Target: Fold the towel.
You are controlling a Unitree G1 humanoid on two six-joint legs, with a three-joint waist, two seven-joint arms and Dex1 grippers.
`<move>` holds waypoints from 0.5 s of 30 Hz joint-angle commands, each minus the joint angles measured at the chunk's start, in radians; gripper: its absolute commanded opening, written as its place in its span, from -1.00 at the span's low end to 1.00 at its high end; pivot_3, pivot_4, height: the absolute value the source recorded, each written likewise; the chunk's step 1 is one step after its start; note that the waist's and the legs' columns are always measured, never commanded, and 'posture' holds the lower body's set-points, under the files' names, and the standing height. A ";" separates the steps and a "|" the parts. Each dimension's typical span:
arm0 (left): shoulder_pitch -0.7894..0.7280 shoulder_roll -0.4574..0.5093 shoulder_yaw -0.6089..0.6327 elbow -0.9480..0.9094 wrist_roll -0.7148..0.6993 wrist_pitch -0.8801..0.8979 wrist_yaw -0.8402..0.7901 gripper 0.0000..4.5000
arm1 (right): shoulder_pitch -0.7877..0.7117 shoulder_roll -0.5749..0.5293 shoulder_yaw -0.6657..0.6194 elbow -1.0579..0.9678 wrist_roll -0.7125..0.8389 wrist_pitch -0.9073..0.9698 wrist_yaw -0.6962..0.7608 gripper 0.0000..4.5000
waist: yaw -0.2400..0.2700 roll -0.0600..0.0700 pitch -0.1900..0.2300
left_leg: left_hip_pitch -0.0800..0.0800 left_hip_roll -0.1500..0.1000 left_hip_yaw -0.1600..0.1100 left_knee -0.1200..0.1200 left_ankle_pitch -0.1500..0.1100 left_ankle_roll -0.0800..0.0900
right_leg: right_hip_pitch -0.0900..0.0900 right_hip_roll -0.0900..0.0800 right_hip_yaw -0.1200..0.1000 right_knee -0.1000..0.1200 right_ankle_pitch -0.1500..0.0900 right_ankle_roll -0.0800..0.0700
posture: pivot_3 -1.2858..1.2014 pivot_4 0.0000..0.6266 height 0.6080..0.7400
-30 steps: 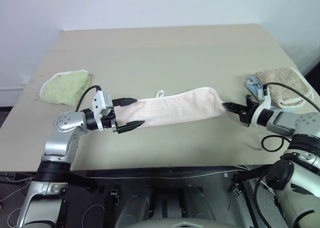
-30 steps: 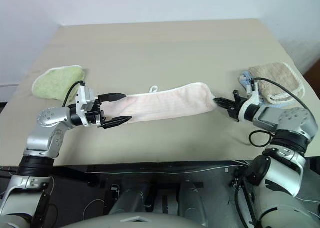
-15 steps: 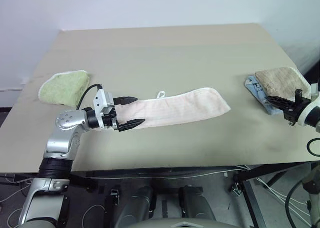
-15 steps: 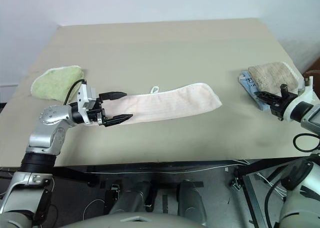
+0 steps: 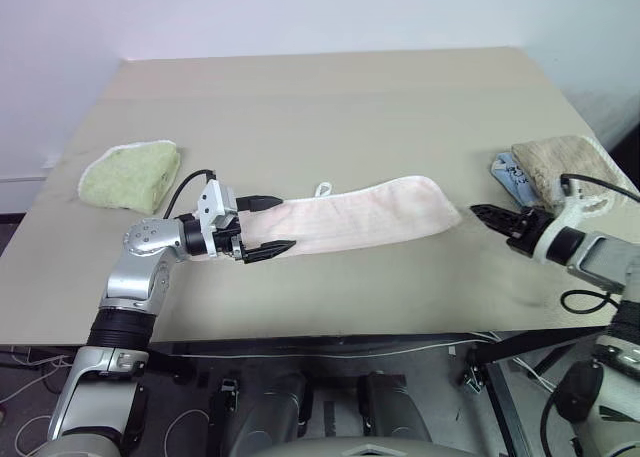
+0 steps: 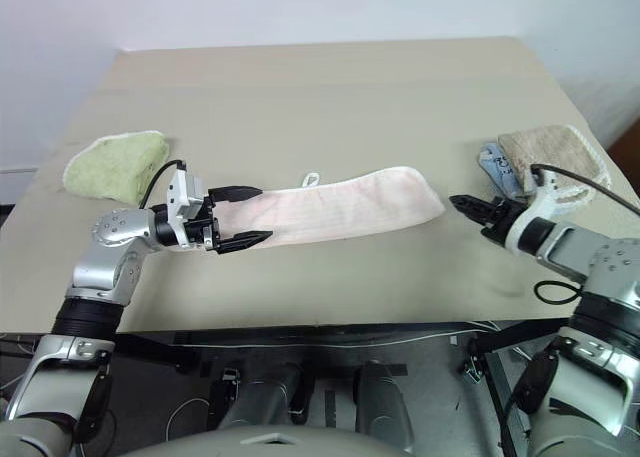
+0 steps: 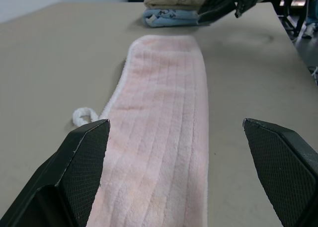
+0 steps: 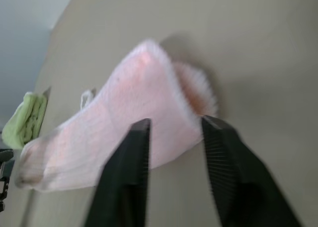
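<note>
The long pale pink towel [image 5: 350, 215] lies across the middle of the table [image 5: 330, 107], its small white loop [image 5: 321, 188] on the far edge. My left gripper [image 5: 282, 224] is open wide and level, one black finger on each side of the towel's left end; in the left wrist view the towel [image 7: 164, 137] runs away between the fingers. My right gripper [image 5: 480, 212] points at the towel's right end from a short gap away. In the right wrist view its fingers [image 8: 129, 172] stand apart with nothing between them, and the towel end [image 8: 144, 98] lies beyond.
A folded light green towel [image 5: 130, 175] lies at the table's left. At the right edge a beige towel [image 5: 570, 162] rests on a folded blue cloth [image 5: 508, 169], just behind my right arm. The table's front edge runs close below both grippers.
The right gripper, shut at the towel's right end a second ago, swung away to the right, opened and came back near that end. The towel end now gapes, its upper layer raised off the lower one. The left gripper kept still.
</note>
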 commanded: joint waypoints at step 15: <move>0.002 0.011 0.019 -0.018 0.013 -0.035 0.016 1.00 | -0.178 0.141 -0.122 0.123 0.020 0.140 -0.169 0.99 | -0.001 0.000 0.000 | 0.000 0.000 0.000 0.000 0.000 0.000 | 0.000 0.000 0.000 0.000 0.000 0.000 | 0.03 -0.52 1.00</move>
